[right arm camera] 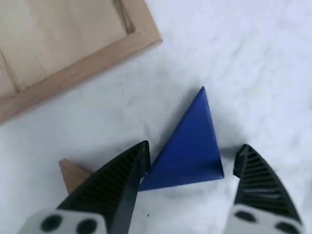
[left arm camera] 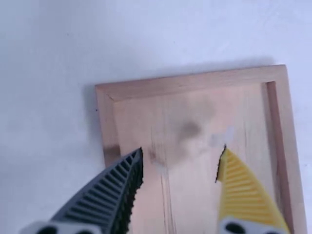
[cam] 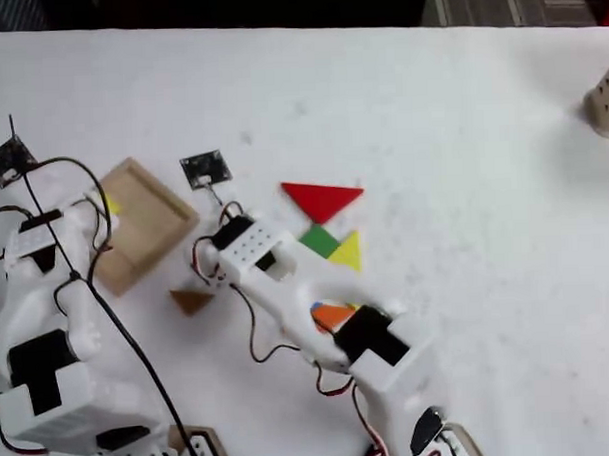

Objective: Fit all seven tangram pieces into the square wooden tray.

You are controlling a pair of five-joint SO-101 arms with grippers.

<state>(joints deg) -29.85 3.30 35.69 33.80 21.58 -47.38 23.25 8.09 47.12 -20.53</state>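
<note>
Tray sits rotated on the counter. The left fingers are spread apart above its floor. The right fingers are spread too, straddling the blue triangle just off the tray's corner, with the brown piece beside it. High view: red, green and yellow pieces are clustered on open counter, well apart from the tray. The orange piece is tucked against an arm.
</note>
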